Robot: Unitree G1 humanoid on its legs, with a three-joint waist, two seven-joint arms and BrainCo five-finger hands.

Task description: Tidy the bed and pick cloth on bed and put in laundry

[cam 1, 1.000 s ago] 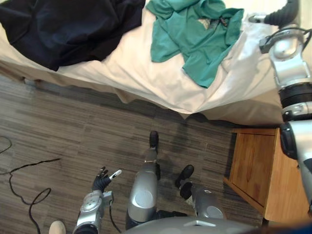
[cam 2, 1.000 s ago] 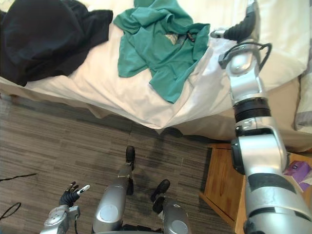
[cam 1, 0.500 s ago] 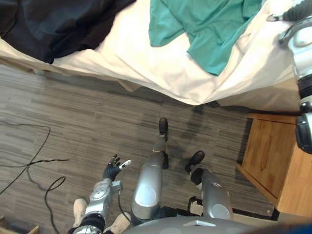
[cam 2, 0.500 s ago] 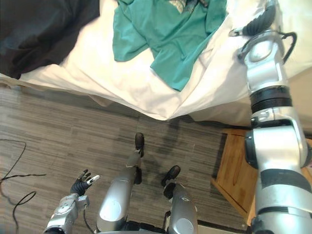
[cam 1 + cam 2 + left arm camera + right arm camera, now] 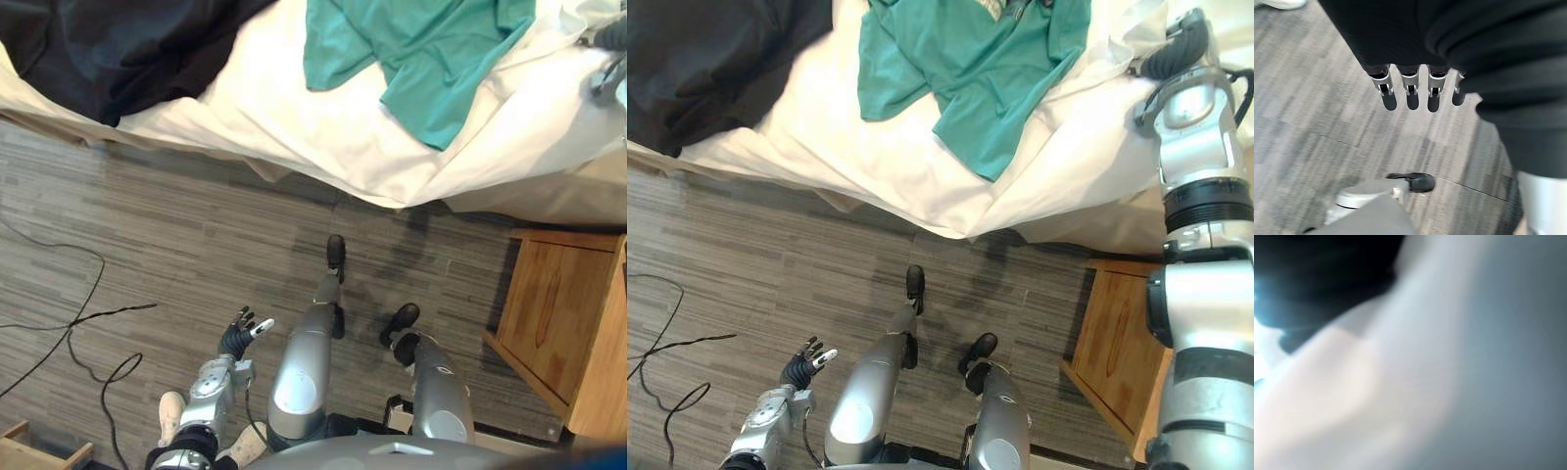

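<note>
The bed [image 5: 294, 137] carries two garments near its edge, one black cloth [image 5: 118, 49] and one green cloth [image 5: 421, 59]; one wooden cabinet [image 5: 563, 333] stands beside it. The right hand [image 5: 1179, 47] is at the sheet near the green cloth. Its grip cannot be told, and it might drag the sheet instead. The left hand [image 5: 240, 338] hangs wide and empty over the floor.

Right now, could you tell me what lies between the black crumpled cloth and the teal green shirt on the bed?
Bare white bed sheet lies between the black crumpled cloth and the teal green shirt, as the left eye view shows.
</note>
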